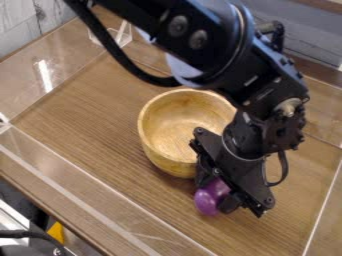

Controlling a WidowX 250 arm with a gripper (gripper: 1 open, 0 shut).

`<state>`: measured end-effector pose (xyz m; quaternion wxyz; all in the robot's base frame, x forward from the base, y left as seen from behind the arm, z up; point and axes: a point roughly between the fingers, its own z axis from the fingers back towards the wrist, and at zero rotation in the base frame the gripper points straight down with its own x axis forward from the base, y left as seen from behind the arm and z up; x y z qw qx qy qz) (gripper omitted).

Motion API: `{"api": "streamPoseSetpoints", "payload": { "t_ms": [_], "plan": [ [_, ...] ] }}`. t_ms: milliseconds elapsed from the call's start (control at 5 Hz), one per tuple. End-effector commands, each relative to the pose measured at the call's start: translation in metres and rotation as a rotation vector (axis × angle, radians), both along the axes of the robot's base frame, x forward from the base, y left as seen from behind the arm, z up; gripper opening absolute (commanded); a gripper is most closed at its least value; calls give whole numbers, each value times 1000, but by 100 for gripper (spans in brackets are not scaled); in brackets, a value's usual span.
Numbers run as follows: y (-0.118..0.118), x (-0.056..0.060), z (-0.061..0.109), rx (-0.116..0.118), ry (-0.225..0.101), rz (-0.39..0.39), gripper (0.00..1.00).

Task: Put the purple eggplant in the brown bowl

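Note:
The brown bowl point(183, 130) is a large round light-wood bowl standing on the wooden table, empty inside. Just in front of its near right rim, the purple eggplant point(207, 201) shows as a glossy purple lump low over the table, mostly hidden by the fingers. My black gripper point(222, 198) reaches down from the upper right and is shut on the eggplant. Whether the eggplant touches the table is hard to tell.
The wooden table point(94, 130) is ringed by clear plastic walls point(54, 60) at the left and front. The bulky black arm point(187, 40) crosses over the back of the scene above the bowl.

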<state>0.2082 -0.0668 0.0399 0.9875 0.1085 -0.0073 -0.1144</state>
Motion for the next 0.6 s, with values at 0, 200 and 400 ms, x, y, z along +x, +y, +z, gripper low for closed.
{"api": "streamPoseSetpoints", "payload": {
  "t_ms": [0, 200, 400],
  "plan": [
    [6, 3, 3, 0, -8, 20, 0],
    [7, 3, 4, 2, -7, 21, 0],
    [9, 4, 4, 4, -6, 22, 0]
  ]
}}
